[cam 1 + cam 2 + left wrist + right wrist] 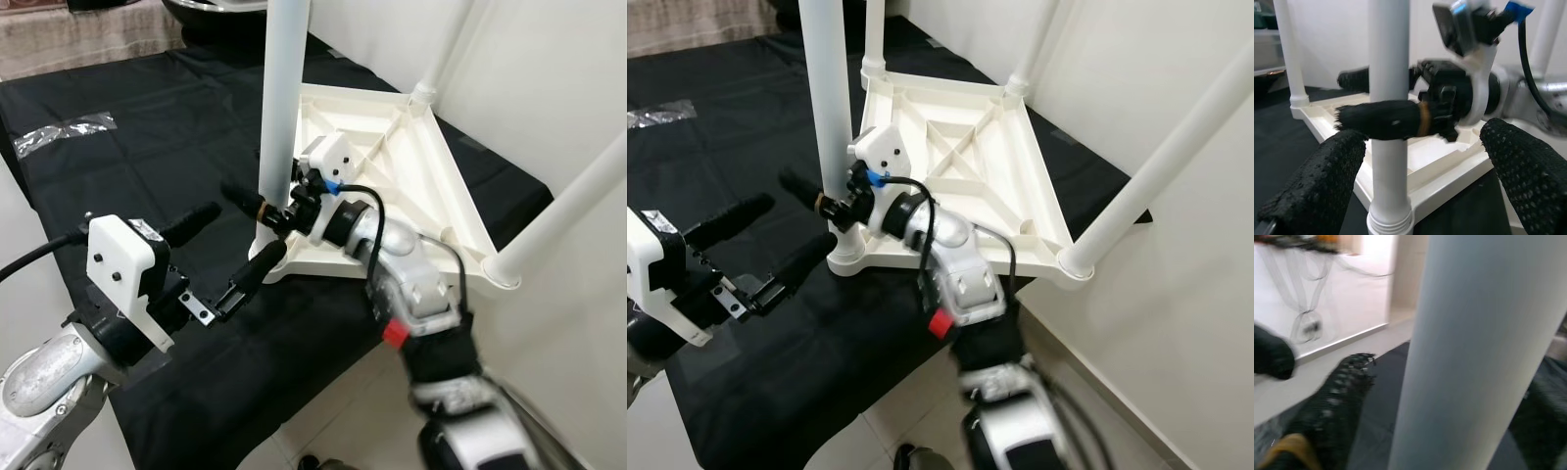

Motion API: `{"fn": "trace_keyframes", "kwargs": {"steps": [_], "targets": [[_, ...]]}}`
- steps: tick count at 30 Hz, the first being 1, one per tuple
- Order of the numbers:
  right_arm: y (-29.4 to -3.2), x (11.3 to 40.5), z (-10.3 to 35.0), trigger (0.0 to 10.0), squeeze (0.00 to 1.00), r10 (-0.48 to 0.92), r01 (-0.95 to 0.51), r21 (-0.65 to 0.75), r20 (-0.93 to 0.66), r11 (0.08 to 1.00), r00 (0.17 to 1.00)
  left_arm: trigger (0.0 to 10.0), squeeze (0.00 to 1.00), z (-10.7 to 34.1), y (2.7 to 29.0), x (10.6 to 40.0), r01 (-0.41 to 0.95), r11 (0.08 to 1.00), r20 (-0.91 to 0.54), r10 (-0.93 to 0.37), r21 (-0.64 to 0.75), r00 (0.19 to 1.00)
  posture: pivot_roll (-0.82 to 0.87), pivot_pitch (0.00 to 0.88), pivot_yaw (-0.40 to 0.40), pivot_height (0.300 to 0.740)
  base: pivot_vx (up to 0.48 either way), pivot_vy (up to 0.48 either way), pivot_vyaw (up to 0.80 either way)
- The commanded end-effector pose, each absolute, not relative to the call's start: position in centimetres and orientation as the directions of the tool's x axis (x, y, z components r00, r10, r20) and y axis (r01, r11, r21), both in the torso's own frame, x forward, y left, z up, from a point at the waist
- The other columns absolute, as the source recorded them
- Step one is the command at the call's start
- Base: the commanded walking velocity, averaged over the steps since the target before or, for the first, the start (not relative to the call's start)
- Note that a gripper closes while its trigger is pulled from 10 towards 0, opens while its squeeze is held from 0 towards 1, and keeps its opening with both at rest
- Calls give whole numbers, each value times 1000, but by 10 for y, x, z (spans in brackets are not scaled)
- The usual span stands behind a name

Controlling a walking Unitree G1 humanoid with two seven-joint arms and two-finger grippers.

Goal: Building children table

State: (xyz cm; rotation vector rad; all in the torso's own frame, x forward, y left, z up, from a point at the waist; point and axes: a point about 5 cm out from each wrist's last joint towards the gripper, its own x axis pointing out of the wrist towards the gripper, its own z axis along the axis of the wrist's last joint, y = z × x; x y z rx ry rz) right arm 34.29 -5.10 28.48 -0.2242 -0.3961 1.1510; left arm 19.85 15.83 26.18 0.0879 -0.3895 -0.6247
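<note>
The right gripper (pixel 828 201) is open around the nearest white leg (pixel 282 108) low down, one black finger (pixel 1382 119) crossing the front of the tube and the other passing behind it, just above the collar where that leg is seating into the corner socket (pixel 1391 223) of the table top. Beyond the gripper's wrist, the white table top (pixel 416 166) is lying upside down on the black cloth (pixel 147 137), its ribbed underside facing up, and its far corners are carrying more upright legs: one at the back corner (pixel 872 29), one beside the wall (pixel 451 49), and one at the corner on the robot's right, leaning out over the edge (pixel 1161 171). The left gripper (pixel 225 250) is hovering just short of the same near leg, its two black fingers (pixel 1317 181) spread wide on either side of the tube and not touching it. Out past the left gripper, a scrap of clear wrapping (pixel 61 131) is lying on the cloth, well apart from the table. Under the right arm, pale floor tiles (pixel 1087 372) are showing beside the cloth's edge.
</note>
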Motion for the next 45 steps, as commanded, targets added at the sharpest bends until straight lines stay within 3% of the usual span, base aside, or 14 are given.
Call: {"fn": "trace_keyframes", "kwargs": {"steps": [1, 6, 14, 15, 16, 27, 28, 40, 45], "targets": [[-53, 344, 279, 10000, 1000, 940, -864, -372, 176, 338, 292, 10000, 0, 260, 158, 198, 554, 808, 322, -588, 199, 742, 145, 206, -154, 740, 0, 0, 0], [-55, 354, 279, 10000, 1000, 963, -885, -379, 118, 271, 244, 10000, 0, 261, 159, 198, 550, 809, 322, -588, 208, 742, 152, 204, -159, 740, 0, 0, 0], [-59, 365, 292, 10000, 1000, 983, -967, -216, 152, 136, 104, 10000, 0, 261, 157, 196, 554, 806, 320, -592, 210, 740, 168, 201, -157, 740, 0, 0, 0], [-62, 364, 292, 10000, 408, 990, -974, -213, 136, 75, 46, 10000, 0, 261, 157, 195, 553, 806, 321, -591, 209, 740, 169, 202, -156, 740, 0, 0, 0], [-65, 367, 296, 10000, 0, 990, -976, -208, 138, 57, 29, 10000, 0, 261, 157, 195, 553, 807, 321, -590, 209, 741, 169, 203, -156, 740, 0, 0, 0], [-83, 374, 311, 10000, 0, 992, -974, -225, 124, 15, -13, 10000, 0, 260, 156, 191, 557, 806, 316, -591, 199, 742, 166, 215, -158, 740, 0, 0, 0], [-85, 374, 313, 0, 0, 992, -975, -222, 125, 3, -26, 10000, 0, 260, 156, 191, 558, 806, 316, -591, 198, 742, 166, 215, -158, 740, 0, 0, 0], [-89, 374, 314, 0, 0, 991, -973, -228, 121, -34, -63, 10000, 0, 260, 153, 191, 564, 803, 317, -595, 193, 738, 150, 216, -154, 740, 0, 0, 0], [-93, 376, 307, 0, 0, 992, -969, -243, 126, 41, 10, 10000, 0, 260, 153, 192, 568, 800, 319, -598, 191, 735, 139, 219, -150, 740, 0, 0, 0]]}}
